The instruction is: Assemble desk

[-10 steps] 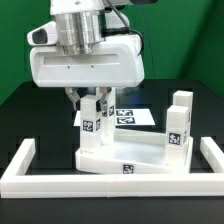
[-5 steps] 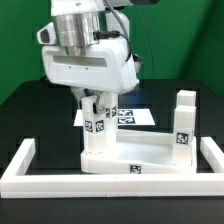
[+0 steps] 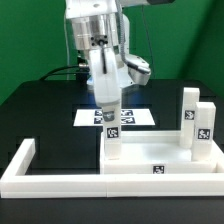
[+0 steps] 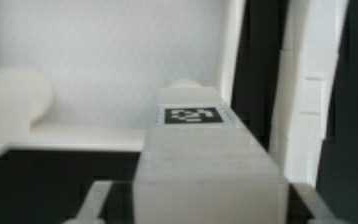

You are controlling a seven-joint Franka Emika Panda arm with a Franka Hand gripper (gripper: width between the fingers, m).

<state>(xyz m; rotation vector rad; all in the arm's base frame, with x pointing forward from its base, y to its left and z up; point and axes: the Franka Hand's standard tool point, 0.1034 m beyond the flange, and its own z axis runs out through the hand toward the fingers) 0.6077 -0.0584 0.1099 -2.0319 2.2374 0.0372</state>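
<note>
Fence (image 3: 60,178): a low white border runs along the front of the black table (image 3: 40,110), with a low side piece running back at the exterior view's left.
Tabletop (image 3: 150,165): the white rimmed slab lies flat just behind the fence, shifted toward the exterior view's right; a tag shows on its front edge.
Held leg (image 3: 111,128): a white block stands upright at the tabletop's corner on the exterior view's left, its tag facing the camera; its foot appears to touch the slab.
Other legs: two white blocks (image 3: 199,128) stand upright at the tabletop's end on the exterior view's right, one just behind the other, the nearer one tagged.
Gripper (image 3: 108,100): it comes straight down from above, fingers closed on the top of the held leg.
Wrist view: the held leg (image 4: 197,150) fills the middle, tag on its face, with the white tabletop (image 4: 87,75) beyond it.
Marker board (image 3: 135,116): flat on the table behind the held leg, partly hidden by it.
Arm (image 3: 100,30): the white-and-silver wrist rises above the gripper, cables trailing behind.
</note>
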